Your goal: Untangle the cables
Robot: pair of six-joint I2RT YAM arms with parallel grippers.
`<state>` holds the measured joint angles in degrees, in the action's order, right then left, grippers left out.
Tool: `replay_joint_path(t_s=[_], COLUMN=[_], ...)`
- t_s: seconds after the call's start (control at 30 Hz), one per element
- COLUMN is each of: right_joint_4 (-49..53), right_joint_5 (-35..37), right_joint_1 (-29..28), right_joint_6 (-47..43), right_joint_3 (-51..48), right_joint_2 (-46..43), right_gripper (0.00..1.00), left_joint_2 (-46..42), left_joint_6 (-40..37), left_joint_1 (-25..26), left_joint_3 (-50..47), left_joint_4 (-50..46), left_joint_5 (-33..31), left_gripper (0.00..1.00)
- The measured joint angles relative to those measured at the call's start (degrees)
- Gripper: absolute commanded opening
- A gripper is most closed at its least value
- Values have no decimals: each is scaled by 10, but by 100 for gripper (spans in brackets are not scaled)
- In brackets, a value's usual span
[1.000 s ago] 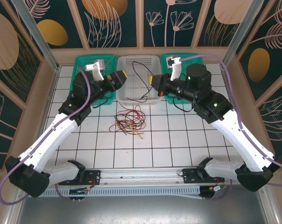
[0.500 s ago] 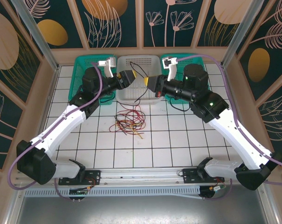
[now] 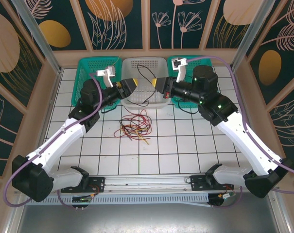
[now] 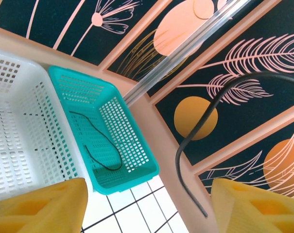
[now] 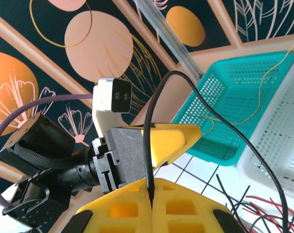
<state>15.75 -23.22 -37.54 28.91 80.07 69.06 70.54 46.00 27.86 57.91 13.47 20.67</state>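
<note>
One black cable (image 5: pixel 147 145) clamped in right pincer (image 5: pixel 151 194), its run cut off; left pincer (image 4: pixel 149 199) agape, empty.

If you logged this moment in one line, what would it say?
right gripper: shut on black cable, above white basket | left gripper: open, facing it | tangled cables: on table
</note>
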Motion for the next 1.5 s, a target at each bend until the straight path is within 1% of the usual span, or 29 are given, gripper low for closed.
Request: replay_joint_path(t_s=[0.2,0.3,0.33,0.4,0.43,0.47,0.6,0.77,0.87,0.97,1.03,1.13,1.23,1.3,1.4,1.47,1.5], right_joint_4=[-1,-2,-1,-1,1,5,21,46,64,89,117,168,226,260,293,306,310], right_joint_5=[-21,-31,-35,-41,-43,-44,-48,-44,-34,-22,-14,-3,2,5,6,6,5], right_joint_1=[0,0,0,0,0,0,0,1,6,16,23,33,43,46,46,46,46], right_joint_6=[2,4,4,4,4,3,-1,-9,-16,-22,-35,-59,-86,-101,-116,-121,-121], right_joint_3=[0,0,0,0,2,4,13,21,40,77,120,192,254,277,287,287,287], right_joint_2=[13,14,14,16,17,19,26,30,36,50,70,109,152,176,196,200,200], right_gripper=[0,0,0,0,0,0,0,0,0,0,0,0,0,0,0,0,0], left_joint_2=[23,26,27,29,30,31,31,23,13,-5,-20,-30,-38,-45,-56,-57,-57], left_joint_6=[-10,-13,-19,-26,-34,-47,-83,-145,-198,-276,-337,-416,-491,-531,-583,-603,-608], left_joint_1=[0,0,0,0,0,0,0,0,8,34,59,83,85,85,85,85,85], left_joint_3=[18,18,18,18,19,21,21,21,21,15,8,6,3,-1,-5,-5,-5], left_joint_4=[9,18,19,17,15,10,-9,-31,-47,-64,-83,-119,-147,-162,-183,-189,-190], left_joint_5=[20,30,29,25,18,9,-37,-80,-103,-126,-142,-162,-193,-213,-238,-243,-244], left_gripper=[66,54,48,29,22,18,9,0,0,0,0,0,0,0,0,0,7])
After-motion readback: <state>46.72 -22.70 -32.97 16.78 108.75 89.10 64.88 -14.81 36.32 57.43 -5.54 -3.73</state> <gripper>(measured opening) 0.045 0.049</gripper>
